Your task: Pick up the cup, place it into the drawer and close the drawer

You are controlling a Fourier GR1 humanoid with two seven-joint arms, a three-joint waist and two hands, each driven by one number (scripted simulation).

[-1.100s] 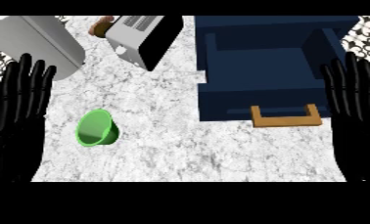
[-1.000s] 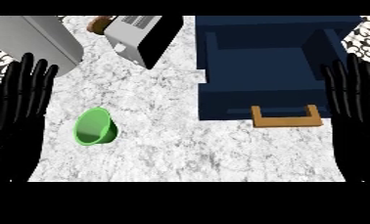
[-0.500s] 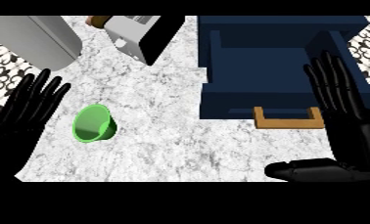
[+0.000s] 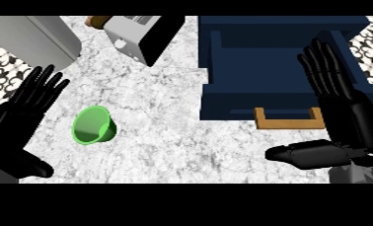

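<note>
A green cup (image 4: 93, 125) stands upright on the marble counter at the lower left, its mouth facing the view. My left hand (image 4: 25, 112) is just left of it, fingers straight and spread, not touching it. The dark blue drawer (image 4: 277, 72) stands open at the upper right, with a wooden handle (image 4: 289, 119) on its front. My right hand (image 4: 336, 101) hovers open over the drawer's right side, fingers pointing away, thumb stretched left below the handle.
A white toaster (image 4: 138, 35) stands at the top middle. A grey appliance (image 4: 40, 40) fills the top left corner. Bare marble counter (image 4: 175, 136) lies between the cup and the drawer's front.
Both hands have moved inward from the view's edges. The right hand now reaches over the drawer with its thumb out. The left hand has come closer to the cup.
</note>
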